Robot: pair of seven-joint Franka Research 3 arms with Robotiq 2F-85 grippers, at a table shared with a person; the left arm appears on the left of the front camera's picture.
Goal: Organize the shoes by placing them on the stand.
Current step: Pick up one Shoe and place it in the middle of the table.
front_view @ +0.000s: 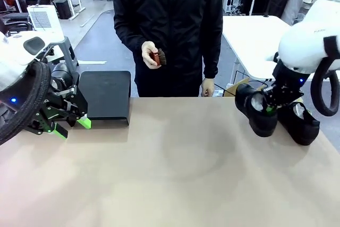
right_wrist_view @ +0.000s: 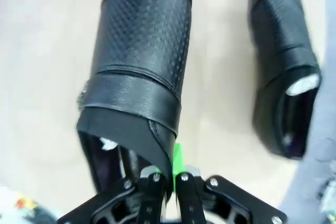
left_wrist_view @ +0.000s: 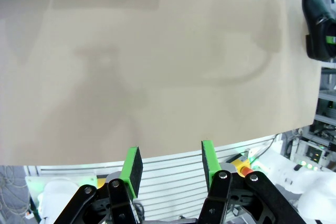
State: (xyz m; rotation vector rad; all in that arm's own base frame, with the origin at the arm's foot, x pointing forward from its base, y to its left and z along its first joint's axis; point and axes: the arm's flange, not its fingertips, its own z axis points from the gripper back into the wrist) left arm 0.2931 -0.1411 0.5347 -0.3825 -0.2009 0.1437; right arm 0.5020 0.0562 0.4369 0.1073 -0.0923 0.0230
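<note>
Here we count two shoes at the robot's right end of the table (front_view: 175,174), well apart from the stand (front_view: 104,95).

Item: first shoe (front_view: 256,112), glossy black, with a perforated upper and a strap across the instep. It sits tilted, toe toward the far side. The right gripper (front_view: 270,108) pinches its heel rim, fingers drawn narrow with the leather between the green pads. Whether the sole rests on the table we cannot tell.

Item: second shoe (front_view: 300,122), just beside the first on its outer side, lying on the table, pale lining showing at the opening.

Item: stand, matte black and flat-topped, at the table's far left edge, just beyond the left gripper (front_view: 73,128).

Item: left gripper, pads spread wide, held high over bare tabletop near the left edge.

Item: person in a dark jacket at the far side, one hand (front_view: 149,54) holding a small brown brush (front_view: 159,57) at chest height.
</note>
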